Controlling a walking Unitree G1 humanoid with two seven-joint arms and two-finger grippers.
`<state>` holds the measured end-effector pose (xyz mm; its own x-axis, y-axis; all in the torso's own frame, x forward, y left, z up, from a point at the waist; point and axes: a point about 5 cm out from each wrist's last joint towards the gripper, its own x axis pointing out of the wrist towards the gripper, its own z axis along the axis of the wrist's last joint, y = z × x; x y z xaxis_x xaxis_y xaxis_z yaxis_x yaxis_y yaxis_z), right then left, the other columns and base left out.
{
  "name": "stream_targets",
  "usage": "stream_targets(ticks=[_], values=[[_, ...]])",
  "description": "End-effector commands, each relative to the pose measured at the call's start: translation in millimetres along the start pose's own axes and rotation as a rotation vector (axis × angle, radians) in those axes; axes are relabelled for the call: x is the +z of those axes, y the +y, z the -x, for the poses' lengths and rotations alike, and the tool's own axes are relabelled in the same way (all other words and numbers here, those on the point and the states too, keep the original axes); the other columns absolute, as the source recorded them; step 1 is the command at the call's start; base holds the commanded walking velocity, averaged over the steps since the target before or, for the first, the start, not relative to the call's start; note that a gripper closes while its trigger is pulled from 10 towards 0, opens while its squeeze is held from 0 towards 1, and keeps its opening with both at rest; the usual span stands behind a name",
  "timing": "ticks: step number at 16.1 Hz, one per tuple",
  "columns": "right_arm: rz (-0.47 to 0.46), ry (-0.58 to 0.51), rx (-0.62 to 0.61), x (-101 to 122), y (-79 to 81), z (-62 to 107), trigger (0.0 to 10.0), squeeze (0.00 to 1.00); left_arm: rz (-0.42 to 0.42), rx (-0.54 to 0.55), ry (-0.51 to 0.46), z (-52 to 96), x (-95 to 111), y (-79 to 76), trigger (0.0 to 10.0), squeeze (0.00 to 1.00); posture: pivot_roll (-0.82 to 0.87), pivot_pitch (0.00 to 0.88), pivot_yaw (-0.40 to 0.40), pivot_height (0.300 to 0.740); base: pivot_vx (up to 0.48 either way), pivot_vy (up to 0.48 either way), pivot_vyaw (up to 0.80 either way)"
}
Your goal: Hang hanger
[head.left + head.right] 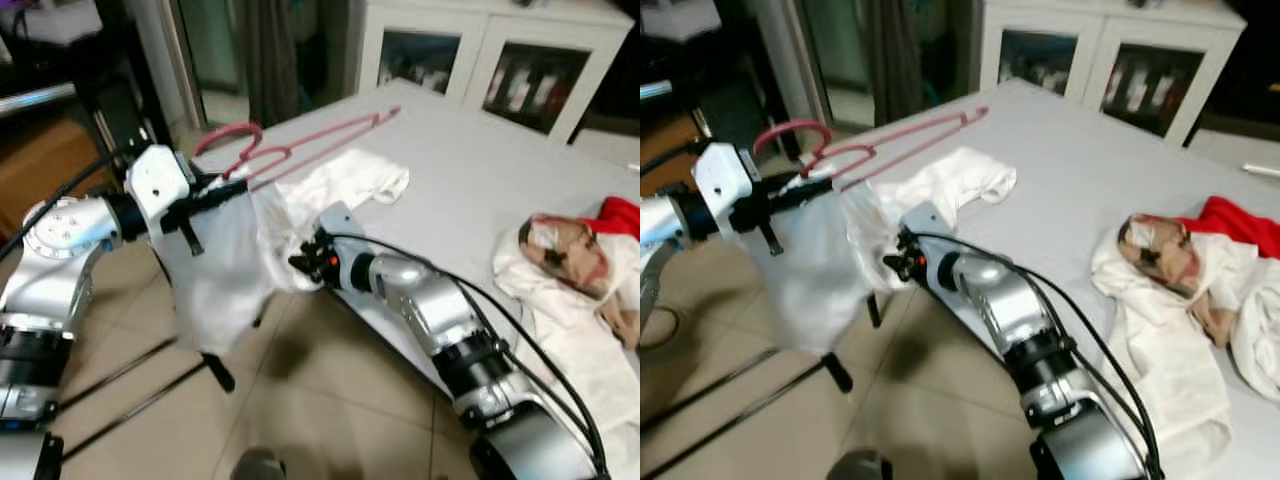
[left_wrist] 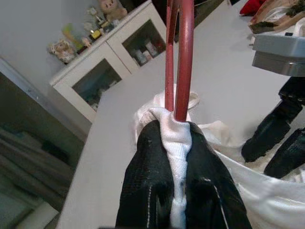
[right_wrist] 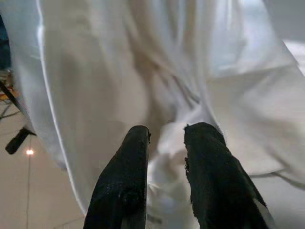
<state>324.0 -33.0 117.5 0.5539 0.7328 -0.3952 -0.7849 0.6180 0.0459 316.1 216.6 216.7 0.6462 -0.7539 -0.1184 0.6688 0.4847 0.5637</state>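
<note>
White garment (image 1: 215, 270) drapes between both grippers — open table (image 1: 480, 180) beyond the hanger (image 1: 310, 140).
</note>
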Motion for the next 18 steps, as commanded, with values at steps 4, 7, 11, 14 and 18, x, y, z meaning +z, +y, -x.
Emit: stream_targets(ticks=[4,7,11,14,18], values=[[0.033,-0.015,-0.104,4,-9.1,-0.9,10.0,0.00,-0.021,0.007,-0.009,0.2,5,4.2,0.0,0.00,0.07,0.000,0.020,0.740,0.000,0.000,0.00],[0.054,-0.064,-0.161,19,-22.2,9.3,10.0,0.00,-0.020,0.009,-0.009,0.9,4,3.9,0.0,0.00,0.06,0.000,0.020,0.740,0.000,0.000,0.00],[0.056,-0.081,-0.149,21,-26.2,19.2,10.0,0.10,-0.019,0.009,-0.010,0.4,4,3.8,0.0,0.00,0.06,0.000,0.020,0.740,0.000,0.000,0.00],[0.033,-0.070,-0.125,15,-23.0,17.7,10.0,0.13,-0.019,0.008,-0.011,-0.4,4,3.9,0.0,0.00,0.06,0.000,0.022,0.740,0.000,0.000,0.00],[-0.002,-0.062,-0.122,7,-16.5,4.5,10.0,1.00,-0.021,0.004,-0.013,-1.4,5,3.9,0.0,0.00,0.06,0.000,0.022,0.740,0.000,0.000,0.00]])
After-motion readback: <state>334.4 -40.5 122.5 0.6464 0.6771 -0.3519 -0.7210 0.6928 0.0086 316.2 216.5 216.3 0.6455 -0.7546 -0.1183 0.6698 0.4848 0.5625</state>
